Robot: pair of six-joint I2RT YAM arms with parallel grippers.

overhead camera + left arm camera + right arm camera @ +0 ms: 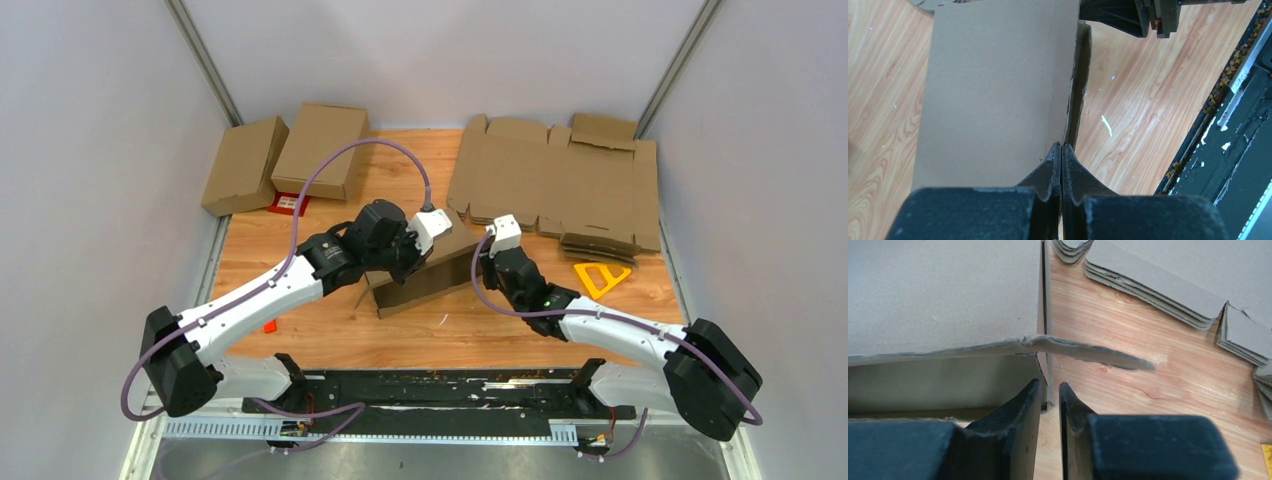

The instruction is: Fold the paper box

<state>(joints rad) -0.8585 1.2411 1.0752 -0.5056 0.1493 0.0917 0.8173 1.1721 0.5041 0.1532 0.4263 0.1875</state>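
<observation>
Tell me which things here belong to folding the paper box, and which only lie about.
For the job: paper box, left gripper, right gripper.
Lying about: stack of flat cardboard sheets, closed box by the left wall, closed box beside it, red card, yellow triangle.

Plain brown paper box [420, 285], unprinted; orange-tan wood-grain counter [450, 330]; red card [289, 204]; yellow triangle [598, 267]; purple cables [385, 141]; white-and-black arms [250, 300].

1 overhead; 2 wrist close-ups share box [993, 85].
</observation>
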